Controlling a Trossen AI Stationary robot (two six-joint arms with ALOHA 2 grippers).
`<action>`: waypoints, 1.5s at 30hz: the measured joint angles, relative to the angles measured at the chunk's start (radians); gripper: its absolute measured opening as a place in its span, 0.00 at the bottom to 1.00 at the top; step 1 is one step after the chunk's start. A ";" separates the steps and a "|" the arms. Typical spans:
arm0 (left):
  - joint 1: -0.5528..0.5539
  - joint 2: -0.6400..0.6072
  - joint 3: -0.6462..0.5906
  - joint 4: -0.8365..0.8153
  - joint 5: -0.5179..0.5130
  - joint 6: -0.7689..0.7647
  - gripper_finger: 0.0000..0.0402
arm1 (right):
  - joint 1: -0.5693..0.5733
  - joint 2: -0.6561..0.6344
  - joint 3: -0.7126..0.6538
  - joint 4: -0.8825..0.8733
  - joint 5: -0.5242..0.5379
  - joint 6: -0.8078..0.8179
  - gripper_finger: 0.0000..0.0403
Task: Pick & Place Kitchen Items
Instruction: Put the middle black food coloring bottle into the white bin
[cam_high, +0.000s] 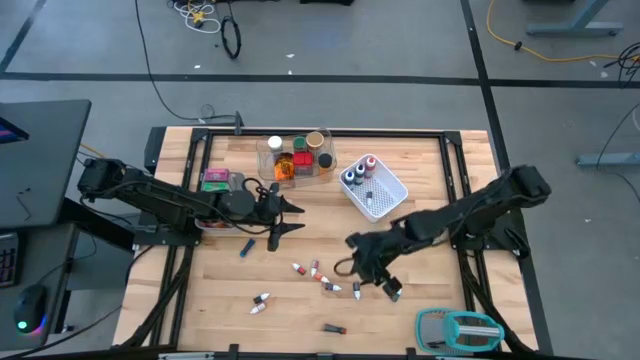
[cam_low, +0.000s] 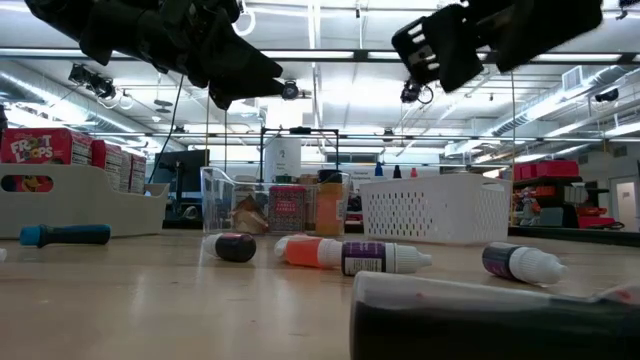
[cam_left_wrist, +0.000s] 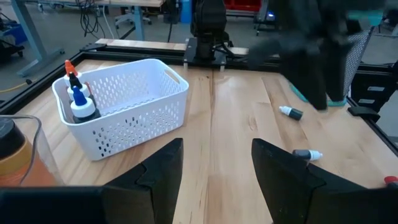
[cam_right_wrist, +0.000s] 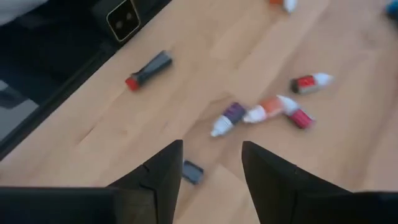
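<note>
Several tiny vials (cam_high: 325, 280) lie scattered on the wooden table's near half; in the low view they show as an orange one (cam_low: 310, 250) and purple ones (cam_low: 385, 258). A blue bottle (cam_high: 246, 247) lies near the left arm. My left gripper (cam_high: 290, 220) hovers open above the table's middle, facing the white mesh basket (cam_left_wrist: 124, 109). My right gripper (cam_high: 372, 268) hangs open above the vials (cam_right_wrist: 233, 115); a small dark piece (cam_right_wrist: 193, 172) lies on the table below its fingers. Short jars stand in the clear tray (cam_high: 295, 160).
Bottles stand in the mesh basket (cam_high: 375, 185). A grey bin (cam_high: 215, 185) with boxes sits at the left. The teal-and-grey gadget (cam_high: 455, 328) lies at the near right corner. A red-capped dark tube (cam_right_wrist: 148, 70) lies near the table's edge. Bare wood lies between the grippers.
</note>
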 joint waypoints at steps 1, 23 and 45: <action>0.000 0.000 0.000 0.002 0.000 0.000 0.50 | 0.013 0.022 0.000 0.013 -0.002 -0.010 0.44; 0.000 0.000 0.000 0.014 0.000 0.009 0.50 | 0.074 0.342 0.003 0.072 0.053 -0.256 0.44; 0.000 0.000 0.000 0.013 0.000 0.012 0.50 | -0.026 0.182 -0.003 -0.047 0.244 0.196 0.22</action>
